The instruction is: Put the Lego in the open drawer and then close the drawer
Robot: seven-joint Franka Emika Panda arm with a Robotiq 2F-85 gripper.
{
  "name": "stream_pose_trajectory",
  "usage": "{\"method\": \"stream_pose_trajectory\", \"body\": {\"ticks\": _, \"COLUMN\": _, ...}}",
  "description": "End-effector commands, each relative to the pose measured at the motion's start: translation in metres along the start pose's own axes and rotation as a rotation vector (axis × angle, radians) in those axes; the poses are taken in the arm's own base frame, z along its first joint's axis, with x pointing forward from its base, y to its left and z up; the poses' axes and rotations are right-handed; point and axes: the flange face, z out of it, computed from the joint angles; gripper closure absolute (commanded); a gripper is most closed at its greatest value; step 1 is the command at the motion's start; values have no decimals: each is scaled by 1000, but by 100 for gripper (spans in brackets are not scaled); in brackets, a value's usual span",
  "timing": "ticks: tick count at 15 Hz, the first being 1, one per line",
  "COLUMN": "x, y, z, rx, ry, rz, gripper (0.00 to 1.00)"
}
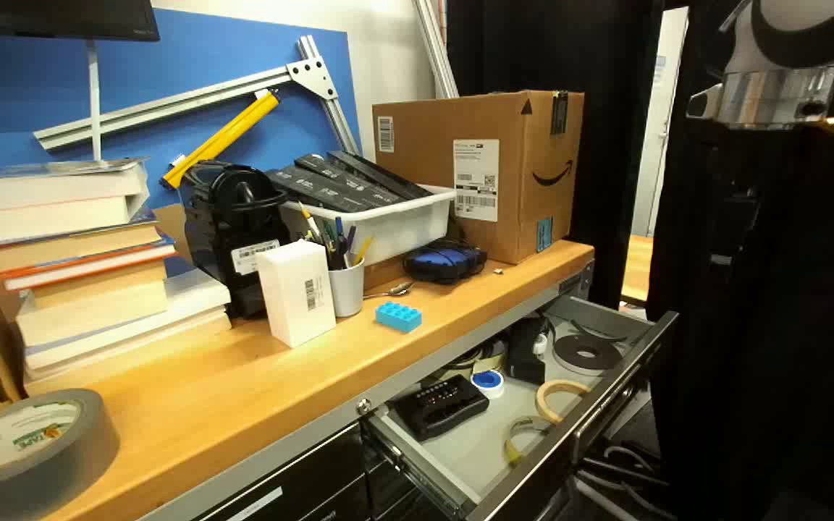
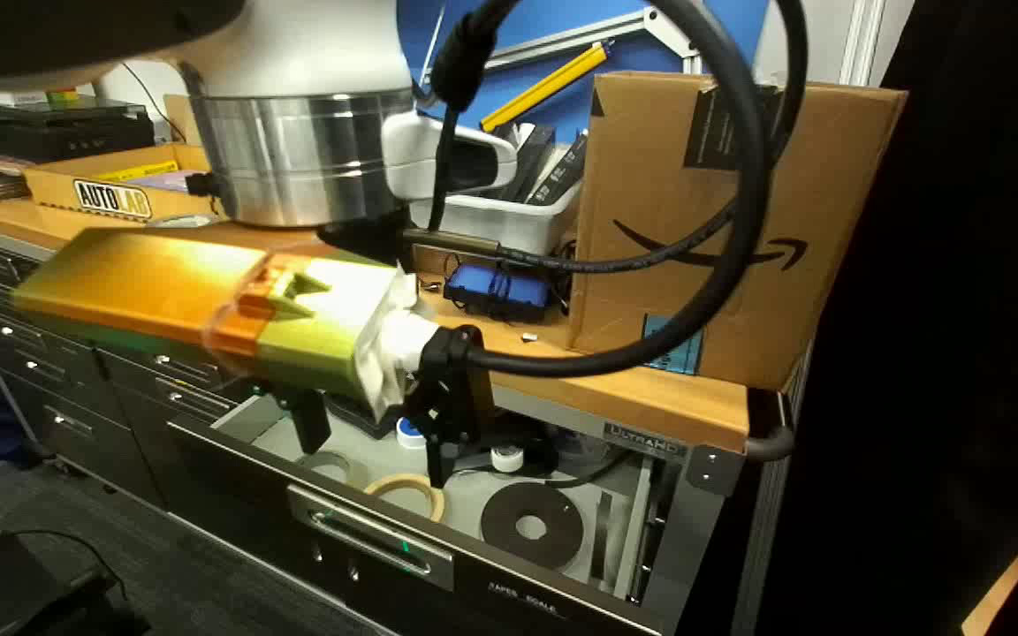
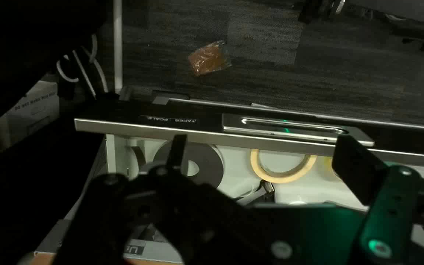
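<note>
The Lego (image 1: 399,317), a light-blue brick, sits on the wooden bench top near its front edge in an exterior view. It does not show in the wrist view or in the exterior view with the arm in front. The drawer (image 1: 582,428) stands open below the bench top; its front panel also shows in an exterior view (image 2: 239,481) and its rim in the wrist view (image 3: 212,137). My gripper (image 2: 376,450) is open and empty, higher than the drawer and out in front of it. In the wrist view its fingers (image 3: 261,147) are wide apart and partly hide the tape rolls and the drawer's front edge.
The drawer holds tape rolls (image 1: 562,401) and a black device (image 1: 440,405). On the bench stand a white box (image 1: 296,293), a pen cup (image 1: 347,289), a blue corded object (image 1: 444,262), a white bin (image 1: 402,224) and a cardboard box (image 1: 482,181). A loose cable (image 2: 712,309) loops beside the gripper.
</note>
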Motion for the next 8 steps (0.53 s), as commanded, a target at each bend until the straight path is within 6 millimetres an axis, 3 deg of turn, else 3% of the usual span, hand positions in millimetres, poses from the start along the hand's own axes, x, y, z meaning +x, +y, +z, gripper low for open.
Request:
{"method": "stream_pose_trajectory", "body": {"ticks": 1, "x": 0, "y": 1, "z": -2, "rx": -2, "ry": 2, "rz": 1, "gripper": 0}}
{"method": "stream_pose_trajectory", "body": {"ticks": 4, "x": 10, "y": -3, "z": -12, "rx": -7, "ry": 17, "rz": -3, "gripper": 0}}
{"method": "stream_pose_trajectory", "body": {"ticks": 8, "x": 71, "y": -62, "z": -3, "rx": -26, "ry": -67, "rz": 113, "gripper": 0}}
